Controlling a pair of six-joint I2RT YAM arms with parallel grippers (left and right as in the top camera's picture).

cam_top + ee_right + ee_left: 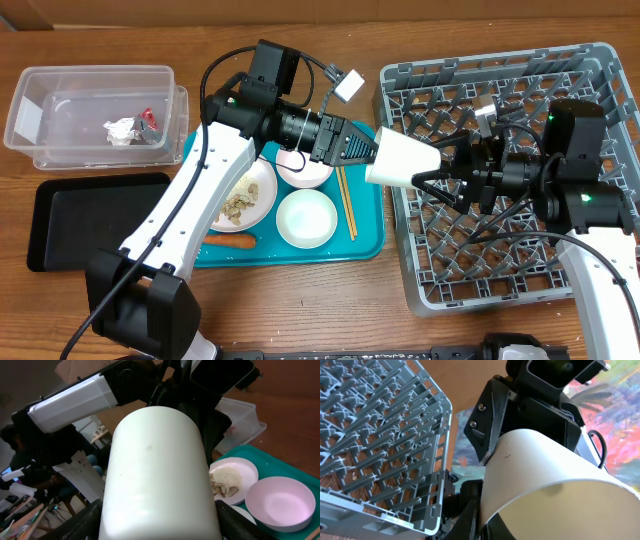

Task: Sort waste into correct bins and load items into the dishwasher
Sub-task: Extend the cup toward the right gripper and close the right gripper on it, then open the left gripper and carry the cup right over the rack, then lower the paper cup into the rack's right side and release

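My left gripper (370, 152) is shut on the wide end of a white cup (402, 160) and holds it sideways in the air over the left edge of the grey dishwasher rack (600, 60). My right gripper (442, 170) is open, with one finger on each side of the cup's narrow end. In the right wrist view the cup (155, 475) fills the space between my right fingers (160, 527). In the left wrist view the cup (545, 475) sits above my left finger (477, 520), with the rack (380, 435) to the left.
A teal tray (300, 257) holds a pink bowl (305, 170), a white bowl (306, 218), a plate of food scraps (245, 197), a carrot (230, 240) and chopsticks (346, 200). A clear bin with trash (95, 110) and a black tray (80, 220) lie at the left.
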